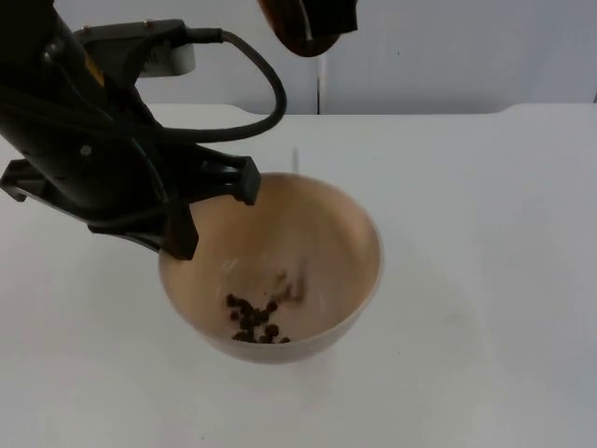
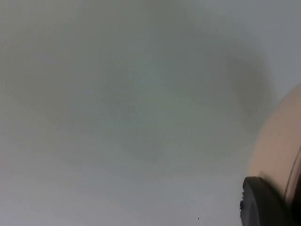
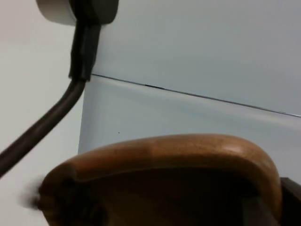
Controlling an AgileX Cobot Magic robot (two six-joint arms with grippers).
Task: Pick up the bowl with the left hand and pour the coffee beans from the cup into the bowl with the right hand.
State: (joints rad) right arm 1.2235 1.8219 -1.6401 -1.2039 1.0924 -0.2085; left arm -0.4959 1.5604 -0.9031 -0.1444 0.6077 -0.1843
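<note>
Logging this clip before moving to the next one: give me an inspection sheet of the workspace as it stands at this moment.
Surface: white table top, bare where it can be seen.
Bowl: tan, gripped at its rim, upright.
Coffee beans: small dark heap in the bowl's bottom.
Cup: brown, wooden-looking, held high above the bowl, tipped.
Clutter: nothing seen.
Left gripper: closed on the bowl's rim; fingertip against the bowl's wall in the left wrist view.
Right gripper: holding the cup, above the bowl.
Cables: left out, the robot's own.
Surroundings: grey partition wall behind the table.
</note>
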